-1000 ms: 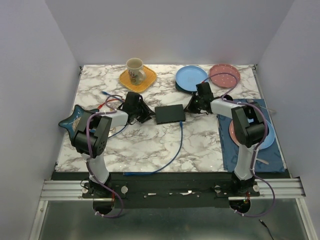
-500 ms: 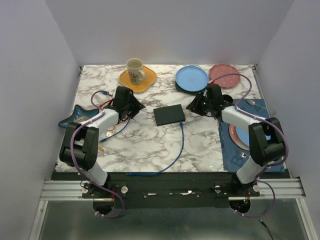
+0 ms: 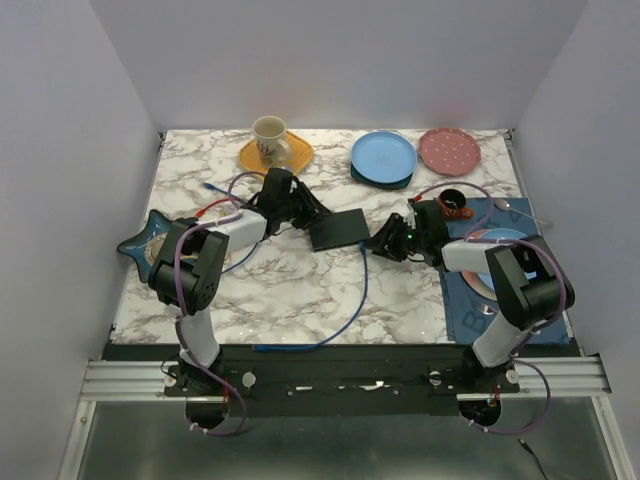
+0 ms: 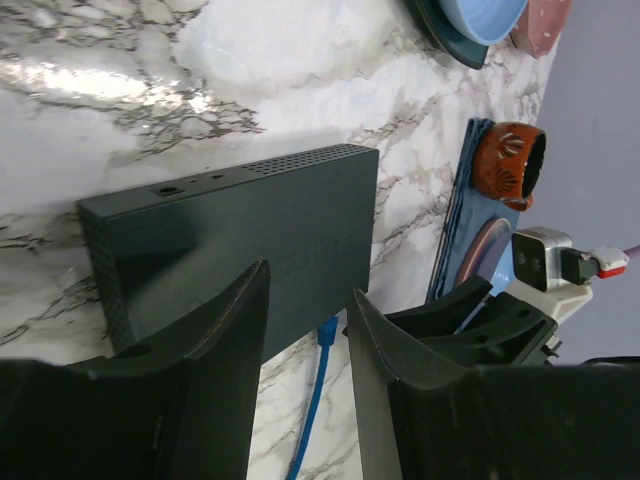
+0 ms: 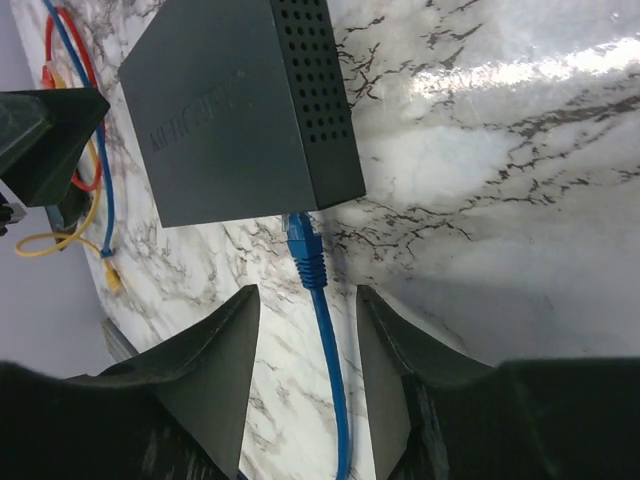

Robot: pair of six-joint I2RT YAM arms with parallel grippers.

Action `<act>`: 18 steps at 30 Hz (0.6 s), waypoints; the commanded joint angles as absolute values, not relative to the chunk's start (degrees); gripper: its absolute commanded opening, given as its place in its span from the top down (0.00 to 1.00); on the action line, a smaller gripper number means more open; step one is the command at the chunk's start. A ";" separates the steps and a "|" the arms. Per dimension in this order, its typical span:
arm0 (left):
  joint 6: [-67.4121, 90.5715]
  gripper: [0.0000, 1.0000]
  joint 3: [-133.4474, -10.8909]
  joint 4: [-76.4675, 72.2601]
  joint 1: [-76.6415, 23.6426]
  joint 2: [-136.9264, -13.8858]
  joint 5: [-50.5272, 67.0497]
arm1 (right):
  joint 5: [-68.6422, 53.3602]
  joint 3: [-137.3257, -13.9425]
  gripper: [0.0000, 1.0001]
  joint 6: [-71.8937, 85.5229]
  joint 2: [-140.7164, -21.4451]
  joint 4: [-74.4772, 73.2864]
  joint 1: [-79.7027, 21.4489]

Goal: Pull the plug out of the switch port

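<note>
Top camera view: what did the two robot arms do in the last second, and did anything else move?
The left gripper backed off, then swung right to the left end of the flat matte-black rectangular box. The right gripper slid toward the near edge, open astride the blue cable by its plug. Nothing was grasped. Box and cable shifted slightly; plug still in.

Plug (image 5: 301, 240) tip hidden inside black box (image 5: 225, 110), blue cable (image 5: 327, 352) cut by bottom edge
</note>
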State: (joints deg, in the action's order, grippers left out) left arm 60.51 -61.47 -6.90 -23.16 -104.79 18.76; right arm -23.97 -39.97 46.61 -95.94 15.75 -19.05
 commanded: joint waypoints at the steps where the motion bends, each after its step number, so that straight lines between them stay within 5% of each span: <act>1: 60.99 0.55 -64.34 -9.75 -23.82 -108.10 24.60 | -27.60 -38.58 0.49 49.48 -99.75 25.74 -19.07; 18: 65.21 0.57 -61.79 -14.94 -23.82 -113.03 29.00 | -26.10 -40.60 0.58 50.89 -105.99 29.00 -19.07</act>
State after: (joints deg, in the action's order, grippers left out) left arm 64.53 -62.43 -13.72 -23.70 -112.16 26.61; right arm -27.29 -39.75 51.07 -103.63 28.53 -19.05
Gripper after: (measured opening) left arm 0.430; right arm 0.443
